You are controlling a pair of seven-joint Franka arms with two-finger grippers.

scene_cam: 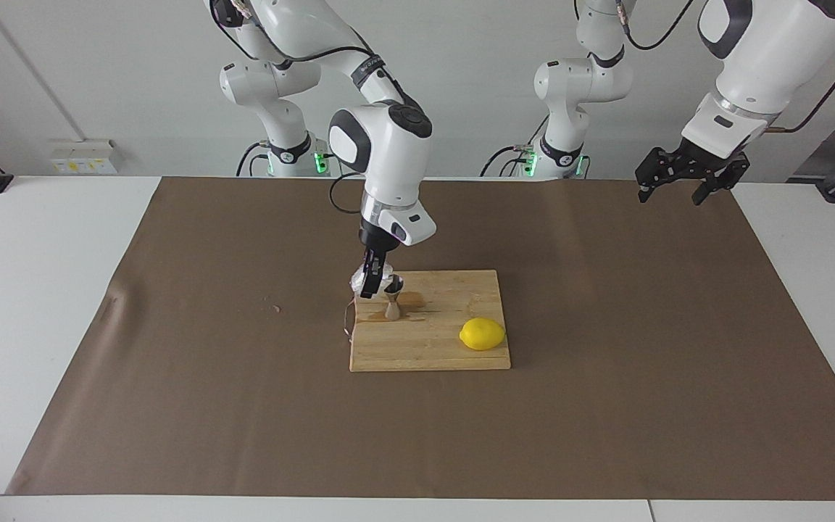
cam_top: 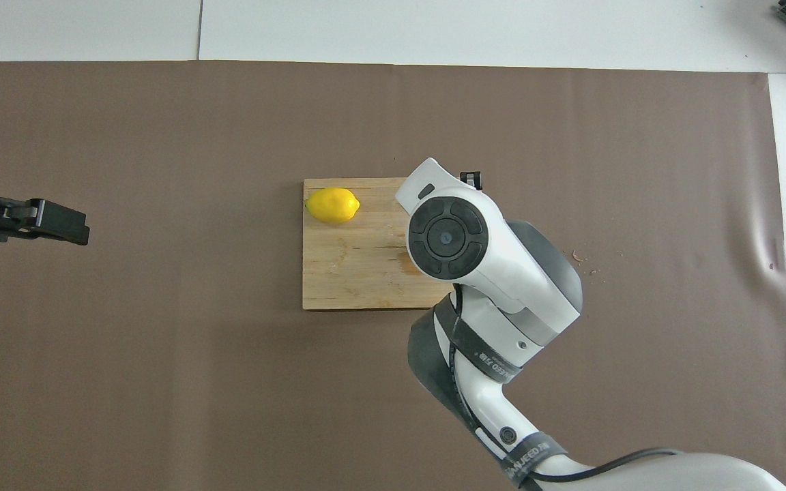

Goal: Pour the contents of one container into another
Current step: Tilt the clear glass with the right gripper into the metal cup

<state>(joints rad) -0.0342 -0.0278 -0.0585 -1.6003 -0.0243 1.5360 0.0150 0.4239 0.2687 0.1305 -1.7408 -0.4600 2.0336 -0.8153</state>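
Note:
My right gripper point(scene_cam: 372, 281) is shut on the clear faceted glass cup point(scene_cam: 383, 276) and holds it just above the wooden cutting board point(scene_cam: 432, 344), at the board's corner toward the right arm's end. The cup's mouth is right beside the top of the steel hourglass jigger point(scene_cam: 393, 299), which stands upright on the board. In the overhead view the right arm's wrist hides both the cup and the jigger. My left gripper point(scene_cam: 671, 193) is open and empty, and waits in the air over the left arm's end of the table; it also shows in the overhead view point(cam_top: 45, 221).
A yellow lemon point(scene_cam: 482, 334) lies on the board, farther from the robots than the jigger; it also shows in the overhead view point(cam_top: 332, 205). A dark stain point(scene_cam: 414, 300) marks the board beside the jigger. Small crumbs point(scene_cam: 275, 308) lie on the brown paper.

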